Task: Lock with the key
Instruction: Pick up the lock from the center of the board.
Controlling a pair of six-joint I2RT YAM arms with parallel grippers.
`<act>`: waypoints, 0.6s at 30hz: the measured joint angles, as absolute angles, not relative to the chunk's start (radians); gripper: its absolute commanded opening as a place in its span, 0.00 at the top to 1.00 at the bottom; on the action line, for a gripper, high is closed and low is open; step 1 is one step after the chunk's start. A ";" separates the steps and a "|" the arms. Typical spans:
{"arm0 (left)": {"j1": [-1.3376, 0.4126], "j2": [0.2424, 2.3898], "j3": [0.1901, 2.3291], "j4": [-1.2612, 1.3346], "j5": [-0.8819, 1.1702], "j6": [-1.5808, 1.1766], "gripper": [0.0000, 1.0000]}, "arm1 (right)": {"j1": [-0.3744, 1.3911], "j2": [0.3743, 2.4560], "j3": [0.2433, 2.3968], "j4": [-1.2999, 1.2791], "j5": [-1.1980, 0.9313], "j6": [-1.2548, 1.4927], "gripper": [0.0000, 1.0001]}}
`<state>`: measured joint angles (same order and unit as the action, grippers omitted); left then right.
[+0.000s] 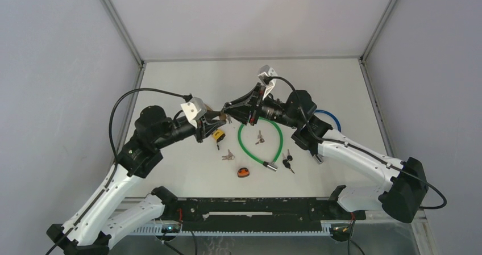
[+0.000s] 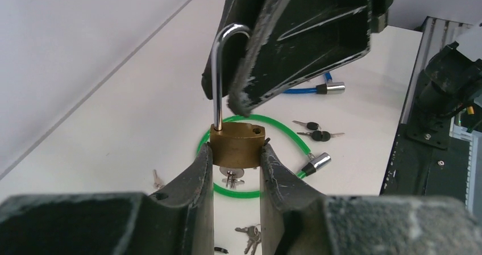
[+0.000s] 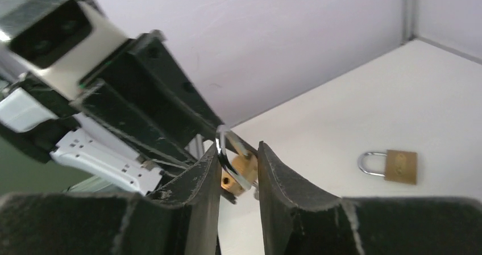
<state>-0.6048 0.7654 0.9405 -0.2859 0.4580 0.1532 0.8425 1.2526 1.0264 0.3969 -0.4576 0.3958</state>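
A brass padlock [image 2: 237, 144] with its silver shackle [image 2: 216, 79] swung open and standing up is held above the table. My left gripper [image 2: 236, 150] is shut on the brass body. My right gripper [image 3: 239, 153] reaches in from the opposite side, and the shackle [image 3: 230, 163] sits between its narrowly parted fingers. It touches the left finger [image 3: 207, 170], and a slim gap shows at the other. From above, both grippers meet at the padlock [image 1: 228, 118]. A small bunch of keys [image 1: 260, 137] lies on the table inside a green cable loop; no key is held.
A green cable lock [image 1: 241, 143] lies coiled below the grippers, and a blue one [image 1: 335, 118] lies behind the right arm. More keys [image 1: 228, 155], black-headed keys [image 1: 288, 162] and an orange item [image 1: 244, 172] lie near the front. A second brass padlock [image 3: 401, 166] rests on the table.
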 measured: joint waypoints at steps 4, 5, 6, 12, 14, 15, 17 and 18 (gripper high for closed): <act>-0.619 0.757 0.941 -0.269 0.411 0.147 1.00 | 0.847 1.253 1.026 0.359 -0.362 0.395 0.70; -0.619 0.756 0.941 -0.266 0.402 0.147 1.00 | 0.848 1.253 1.026 0.359 -0.348 0.395 0.72; -0.622 0.756 0.941 -0.262 0.395 0.146 1.00 | 0.850 1.253 1.026 0.359 -0.343 0.395 0.74; -0.641 0.756 0.941 -0.249 0.380 0.145 1.00 | 0.850 1.254 1.026 0.372 -0.353 0.398 0.61; -0.642 0.754 0.941 -0.247 0.377 0.146 1.00 | 0.849 1.254 1.026 0.377 -0.385 0.392 0.59; -0.643 0.754 0.941 -0.248 0.377 0.146 1.00 | 0.850 1.254 1.026 0.380 -0.409 0.384 0.58; -0.644 0.754 0.941 -0.248 0.377 0.146 1.00 | 0.852 1.254 1.026 0.383 -0.450 0.363 0.56; -0.644 0.754 0.941 -0.248 0.377 0.146 1.00 | 0.852 1.254 1.026 0.383 -0.461 0.357 0.56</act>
